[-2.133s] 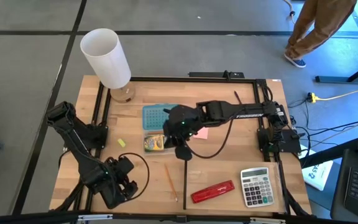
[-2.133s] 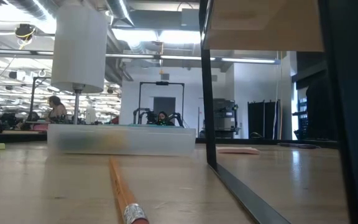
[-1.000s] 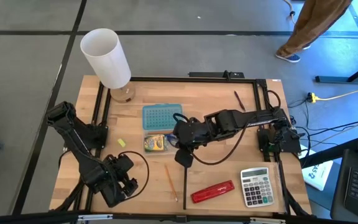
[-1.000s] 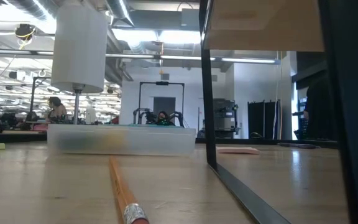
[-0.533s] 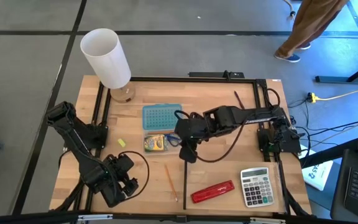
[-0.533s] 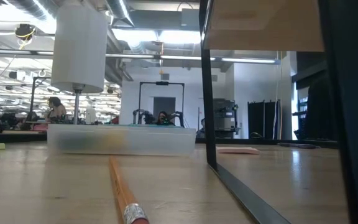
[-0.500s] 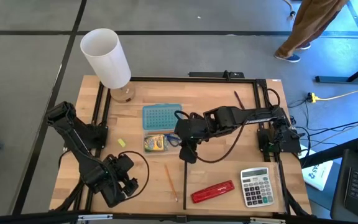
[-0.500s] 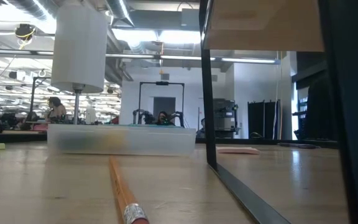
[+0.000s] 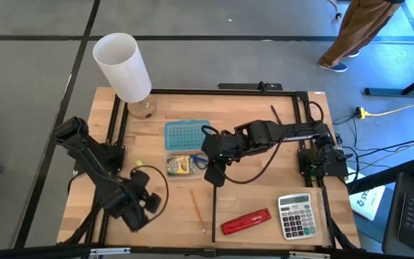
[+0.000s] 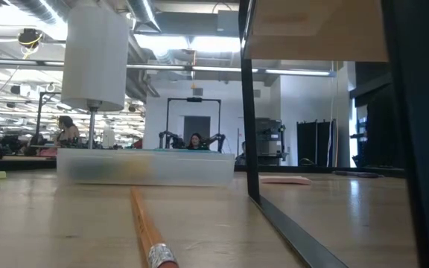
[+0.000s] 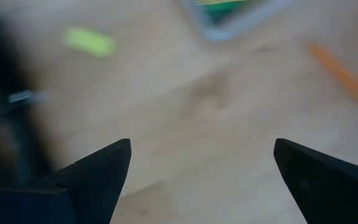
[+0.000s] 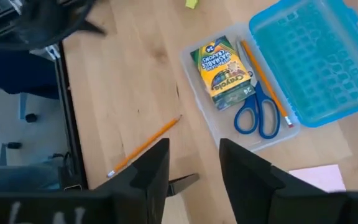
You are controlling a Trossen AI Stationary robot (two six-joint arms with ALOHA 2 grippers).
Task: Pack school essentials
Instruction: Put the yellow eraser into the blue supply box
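Observation:
A clear pencil case (image 12: 241, 134) lies mid-table beside its blue lid (image 12: 312, 59). In it lie the yellow-green crayon box (image 12: 221, 68), the blue-handled scissors (image 12: 258, 109) and an orange pencil (image 12: 263, 74). A second orange pencil (image 12: 145, 144) lies on the wood, nearer the front edge. The tiny yellow eraser (image 9: 139, 164) lies left of the case, the pink sticky-note pad (image 12: 316, 177) right of it, and the dark pen (image 9: 274, 115) at the far right. My right gripper (image 12: 194, 162) hangs open above the bare wood beside the case. My left gripper (image 11: 204, 155) is open at the front left, above bare wood.
A red stapler (image 9: 245, 221) and a grey calculator (image 9: 295, 216) lie at the front right. A white cylinder (image 9: 121, 68) stands on a stem at the far-left corner. A black frame (image 9: 257, 88) runs round the table. A person walks on the floor beyond the far right.
My left gripper has rolled and tipped at the wrist, moving a little toward the back, still at the front left. The things on the table lie as they did.

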